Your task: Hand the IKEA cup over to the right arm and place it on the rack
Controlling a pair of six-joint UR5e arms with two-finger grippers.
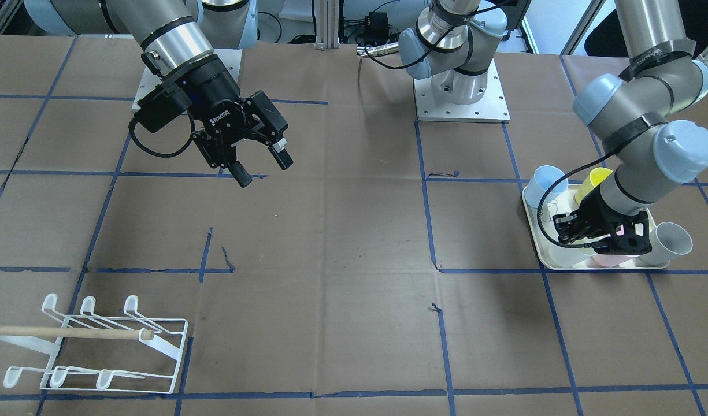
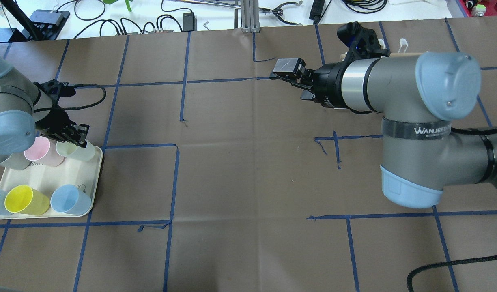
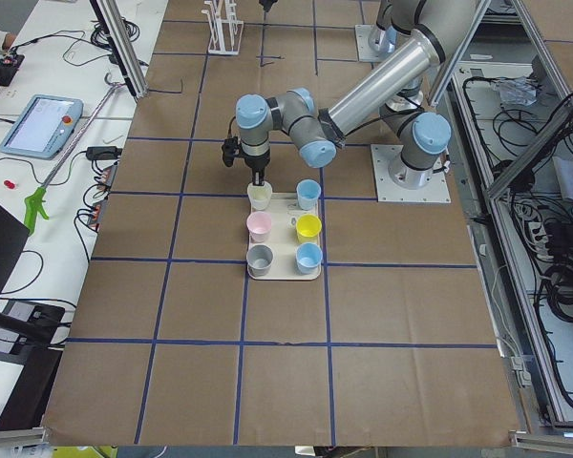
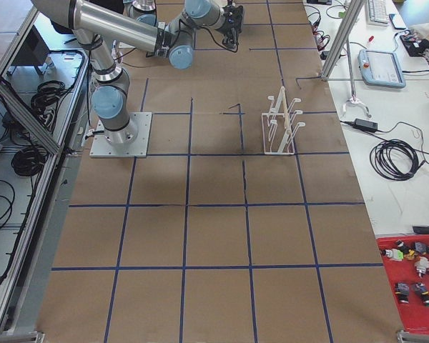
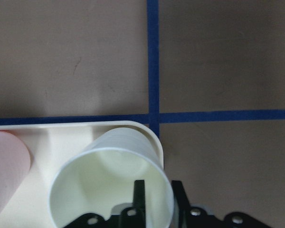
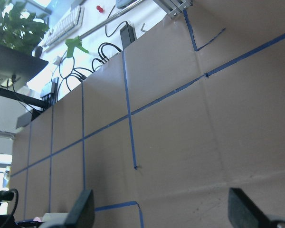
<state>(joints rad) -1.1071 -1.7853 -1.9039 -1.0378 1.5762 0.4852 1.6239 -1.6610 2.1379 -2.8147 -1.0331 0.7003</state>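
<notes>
A pale green cup (image 5: 109,180) stands in the far corner of the cream tray (image 2: 95,190). My left gripper (image 5: 157,187) is shut on its rim wall, one finger inside the cup and one outside; the same grip shows in the overhead view, with the left gripper (image 2: 72,136) above the pale green cup (image 2: 84,152). My right gripper (image 1: 261,164) hangs open and empty above the table, far from the tray. The white wire rack (image 1: 93,346) with its wooden dowel lies at the table's right end, the rack (image 4: 279,121) free of cups.
On the tray also stand a pink cup (image 2: 41,151), a grey cup (image 2: 11,160), a yellow cup (image 2: 27,199) and two blue cups (image 2: 69,200). Blue tape lines cross the brown table paper. Cables and tools lie beyond the far edge.
</notes>
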